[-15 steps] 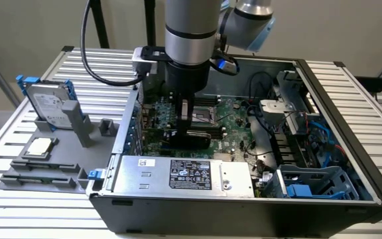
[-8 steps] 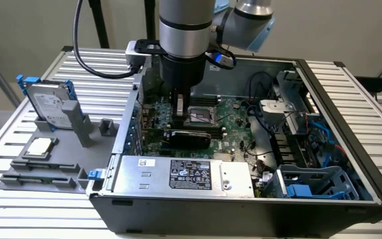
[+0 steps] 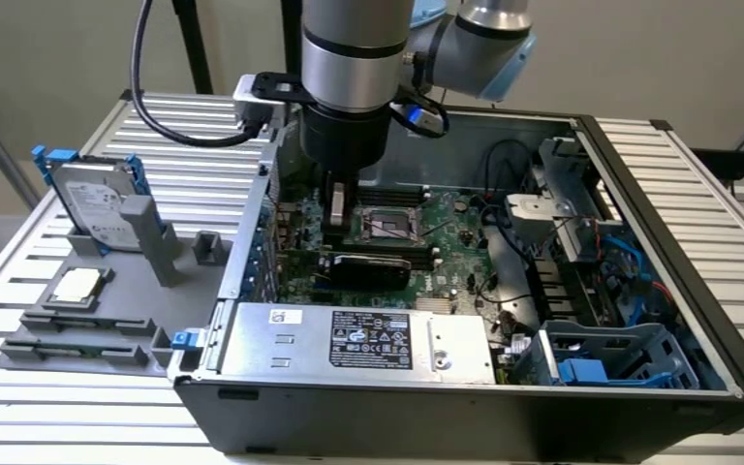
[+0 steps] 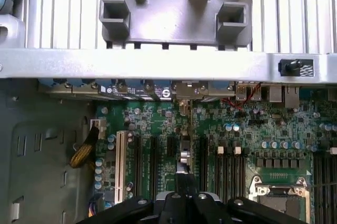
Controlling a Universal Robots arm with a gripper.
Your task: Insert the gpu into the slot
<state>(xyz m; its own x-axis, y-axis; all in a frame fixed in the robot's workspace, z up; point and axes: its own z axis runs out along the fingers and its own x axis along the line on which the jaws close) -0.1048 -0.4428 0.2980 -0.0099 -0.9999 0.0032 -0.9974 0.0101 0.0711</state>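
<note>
One arm [image 3: 346, 58] is seen reaching down into one open computer case [image 3: 682, 387], which is laid on a ribbed tabletop [image 3: 75, 407]. One hand [image 3: 336, 232] is carried at its end, closed on nothing near the top edge of the gpu [image 3: 369, 266]. One gpu is counted. It is stood on edge over the green motherboard [image 3: 456, 252], just beside the one processor socket [image 3: 389, 225], with its black cooler block turned toward the power supply [image 3: 359, 339]. In the wrist view the card is met edge-on, as a thin line running from the hand toward the rear wall of the case. The slot is hidden beneath the card, and whether the card is seated in it cannot be told. One white connector [image 4: 120, 166] is seen well to one side, with several black ones between. On the tabletop, at the exterior view's left, one hard drive [image 3: 94, 203] is held upright in a grey stand [image 3: 155, 242], and one processor chip [image 3: 77, 284] is laid flat on a grey fixture [image 3: 75, 334].
</note>
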